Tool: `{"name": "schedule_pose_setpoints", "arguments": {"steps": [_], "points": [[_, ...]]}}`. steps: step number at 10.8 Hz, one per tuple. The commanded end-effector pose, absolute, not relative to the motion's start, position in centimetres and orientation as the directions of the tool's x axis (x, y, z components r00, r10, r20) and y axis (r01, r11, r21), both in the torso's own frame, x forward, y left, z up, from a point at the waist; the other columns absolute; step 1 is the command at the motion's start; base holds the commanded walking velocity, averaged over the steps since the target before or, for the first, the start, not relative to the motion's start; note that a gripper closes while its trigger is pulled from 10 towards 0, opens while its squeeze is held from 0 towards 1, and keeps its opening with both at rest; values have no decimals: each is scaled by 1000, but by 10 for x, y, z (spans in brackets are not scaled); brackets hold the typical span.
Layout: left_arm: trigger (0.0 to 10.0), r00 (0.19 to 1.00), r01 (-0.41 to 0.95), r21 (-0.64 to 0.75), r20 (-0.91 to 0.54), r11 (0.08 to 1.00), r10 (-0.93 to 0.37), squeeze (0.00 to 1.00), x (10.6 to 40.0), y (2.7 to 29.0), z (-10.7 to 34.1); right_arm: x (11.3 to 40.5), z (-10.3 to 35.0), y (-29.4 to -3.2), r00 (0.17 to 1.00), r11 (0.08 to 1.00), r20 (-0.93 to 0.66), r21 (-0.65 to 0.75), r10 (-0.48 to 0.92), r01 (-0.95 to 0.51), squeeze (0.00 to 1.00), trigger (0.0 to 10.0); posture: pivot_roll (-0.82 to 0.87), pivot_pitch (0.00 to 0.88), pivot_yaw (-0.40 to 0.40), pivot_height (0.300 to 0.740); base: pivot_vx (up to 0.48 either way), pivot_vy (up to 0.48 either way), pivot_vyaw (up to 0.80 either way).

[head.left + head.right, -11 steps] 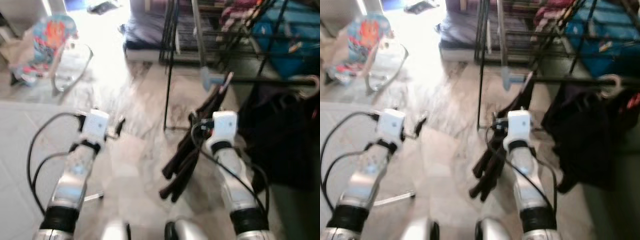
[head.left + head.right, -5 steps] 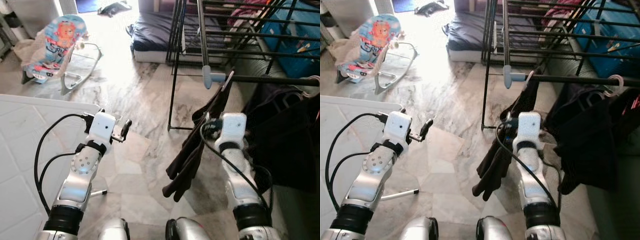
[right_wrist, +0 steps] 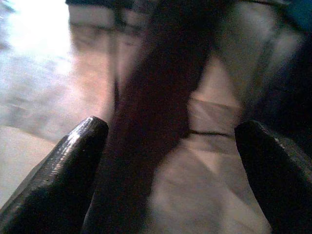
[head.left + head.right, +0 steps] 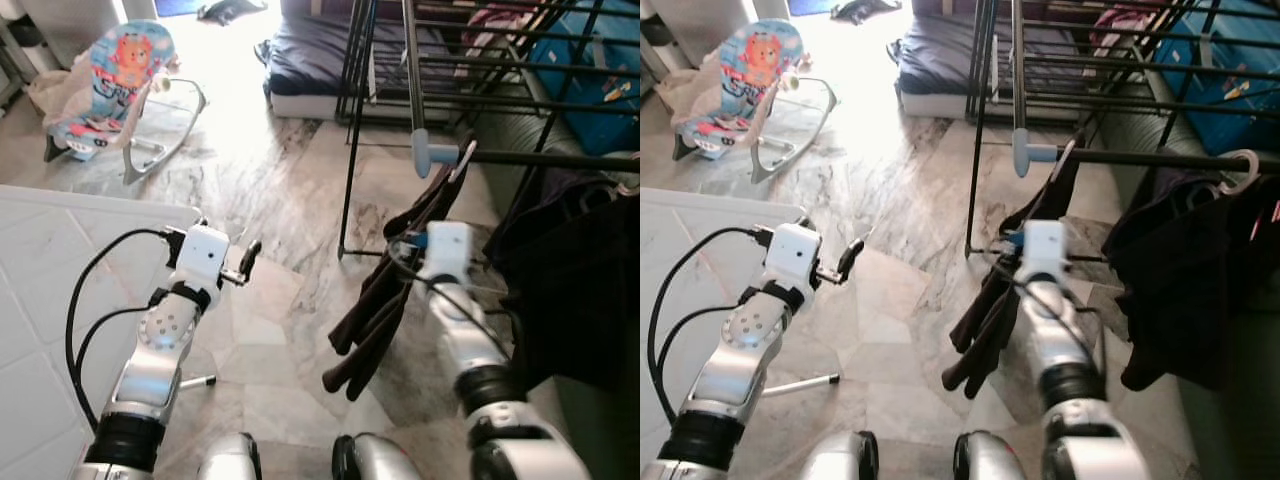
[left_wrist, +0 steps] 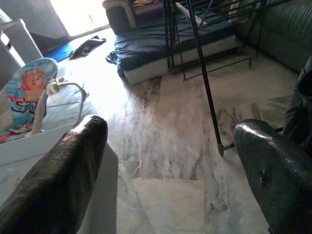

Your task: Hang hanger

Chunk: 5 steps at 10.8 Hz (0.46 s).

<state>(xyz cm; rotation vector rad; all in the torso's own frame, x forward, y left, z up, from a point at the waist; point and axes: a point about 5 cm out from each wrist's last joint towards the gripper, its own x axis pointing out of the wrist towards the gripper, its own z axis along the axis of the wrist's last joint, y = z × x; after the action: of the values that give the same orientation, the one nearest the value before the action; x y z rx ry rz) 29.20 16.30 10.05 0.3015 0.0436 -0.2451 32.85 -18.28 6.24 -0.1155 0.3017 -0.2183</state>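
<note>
While the drying rack (image 4: 440, 70) looms ahead, a dark garment (image 4: 385, 300) on its hanger (image 4: 462, 160) dangles off the rail and could slide off if bumped. Right end effector (image 3: 165, 161) gapes wide just short of it, left end effector (image 5: 170, 161) equally spread, both empty.

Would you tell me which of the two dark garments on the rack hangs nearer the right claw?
The slim dark garment beside the grey rail end cap, directly ahead of the open right claw. The bulkier dark garment on the white hook hangs farther right.
</note>
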Motion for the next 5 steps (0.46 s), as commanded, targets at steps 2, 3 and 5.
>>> {"name": "schedule_pose_setpoints", "arguments": {"steps": [2,3,5], "points": [[10000,965,263,295,-99,919,-244,0,289,162,98,325,62,-217,889,926,-277,-205,-365,316,0,10000,18,166,-39,740,0,0,0],[10000,963,268,293,-101,918,-249,0,289,162,98,324,63,-221,888,926,-271,-187,-371,329,0,10000,13,167,-37,740,0,0,0],[10000,960,278,291,-111,915,-256,0,289,161,97,331,71,-217,924,948,-223,-153,-310,281,0,10000,11,168,-34,740,0,0,0]]}}
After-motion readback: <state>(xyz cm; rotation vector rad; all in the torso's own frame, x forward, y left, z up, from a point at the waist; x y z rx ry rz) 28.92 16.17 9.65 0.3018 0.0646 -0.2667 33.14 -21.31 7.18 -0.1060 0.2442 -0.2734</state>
